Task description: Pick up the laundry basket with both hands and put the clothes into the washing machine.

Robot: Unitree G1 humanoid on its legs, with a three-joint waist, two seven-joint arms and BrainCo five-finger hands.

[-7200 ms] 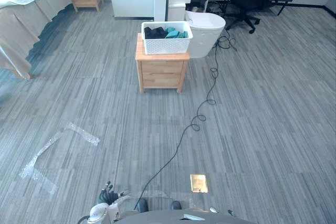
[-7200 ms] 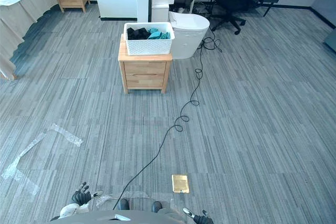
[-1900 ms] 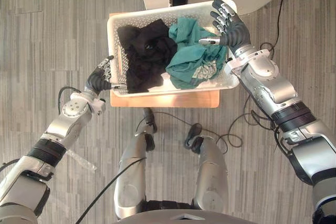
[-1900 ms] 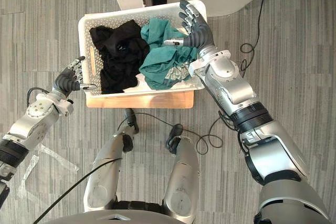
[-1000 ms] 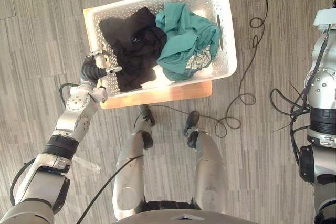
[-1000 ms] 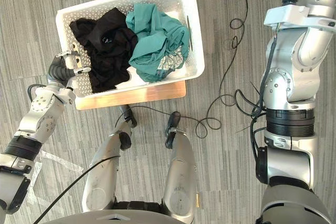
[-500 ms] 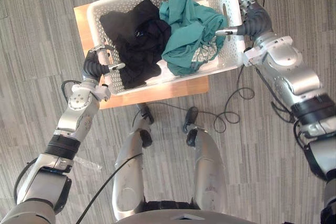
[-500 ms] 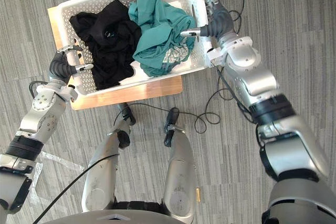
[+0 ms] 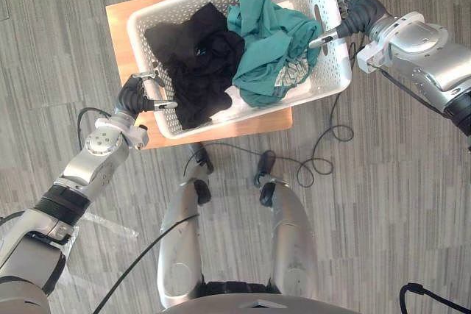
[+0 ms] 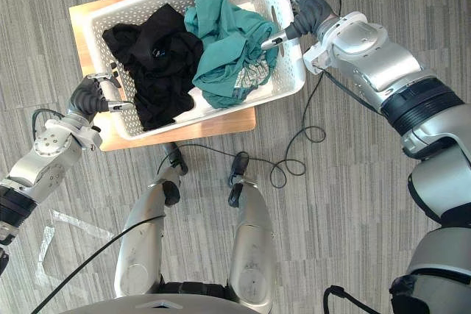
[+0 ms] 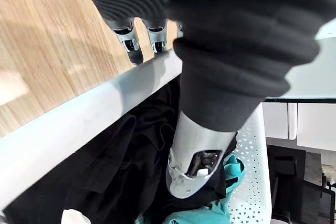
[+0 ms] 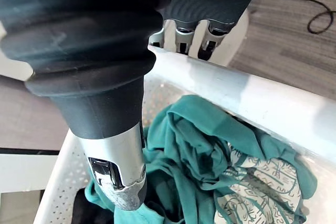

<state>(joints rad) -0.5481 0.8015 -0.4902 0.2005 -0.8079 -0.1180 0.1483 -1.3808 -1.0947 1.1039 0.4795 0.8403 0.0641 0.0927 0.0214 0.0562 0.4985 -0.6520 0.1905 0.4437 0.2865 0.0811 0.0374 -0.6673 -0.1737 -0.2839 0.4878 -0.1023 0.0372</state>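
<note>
- laundry basket (image 9: 333, 71): white, dotted with small holes
- black garment (image 9: 195, 64): plain
- teal garment (image 9: 268, 31): white-patterned patch
- nightstand (image 9: 121, 21): light wood grain
- floor (image 9: 383, 204): grey streaks

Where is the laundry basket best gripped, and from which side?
Take the laundry basket by the rims of its two short end walls, one hand from each side: it is wide, open-topped and loaded. The left hand and right hand are open there, thumbs inside, fingers outside.

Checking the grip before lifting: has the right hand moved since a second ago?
Only slightly, at the laundry basket on the nightstand: then it was already at the right rim, now the right hand is still open there.
</note>
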